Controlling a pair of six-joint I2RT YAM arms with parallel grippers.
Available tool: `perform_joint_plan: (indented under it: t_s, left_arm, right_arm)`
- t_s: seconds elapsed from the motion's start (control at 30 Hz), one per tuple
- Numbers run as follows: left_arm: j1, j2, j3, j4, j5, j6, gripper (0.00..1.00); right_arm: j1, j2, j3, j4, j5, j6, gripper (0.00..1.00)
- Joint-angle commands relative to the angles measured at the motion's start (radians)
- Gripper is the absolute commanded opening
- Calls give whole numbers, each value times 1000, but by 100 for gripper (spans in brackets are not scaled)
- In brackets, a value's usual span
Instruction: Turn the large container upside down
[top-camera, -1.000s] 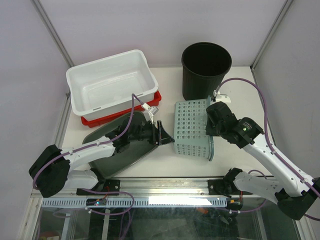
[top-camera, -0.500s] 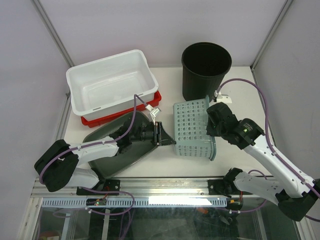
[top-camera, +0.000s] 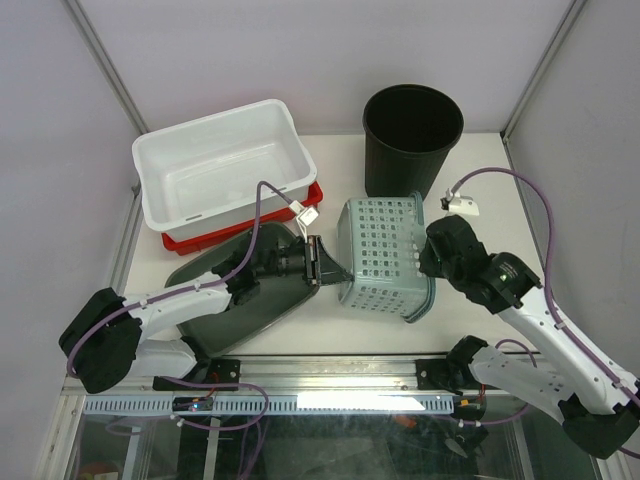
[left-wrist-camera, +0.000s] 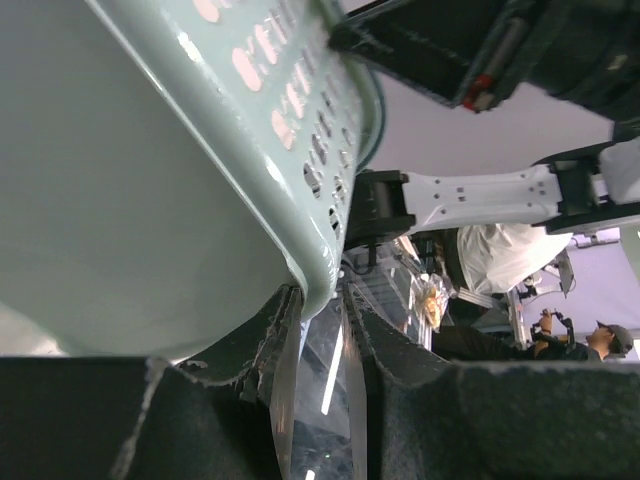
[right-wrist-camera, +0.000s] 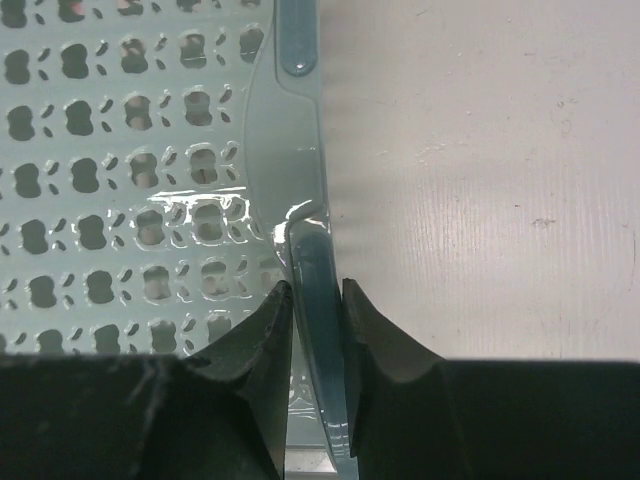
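Tilted further than a second ago, the mint-green perforated plastic basket (top-camera: 380, 255), right of the white tub (top-camera: 222, 170), has its base edge pinched by the nearly closed left gripper (top-camera: 322, 262) and its smooth rim by the right gripper (top-camera: 425, 256).

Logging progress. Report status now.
Left gripper shut on green basket's base edge, right gripper on its rim. White tub upright atop red tray, untouched. Dark tray before tub.

I can read no word, number or brand in any of my views. The white tag on my left cable (top-camera: 303, 212) and the white tag on my right cable (top-camera: 462, 204) may carry print, but they are too small to tell.
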Motion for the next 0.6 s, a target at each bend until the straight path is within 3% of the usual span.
perform_joint_plan:
  t_s: [0.0, 0.57]
  left_arm:
    - [-45, -63, 104, 122, 57, -34, 23]
    - [-141, 94, 198, 124, 41, -21, 25]
  right_arm:
    - [4, -21, -67, 52, -42, 113, 14]
    - [-24, -135, -309, 139, 54, 275, 17]
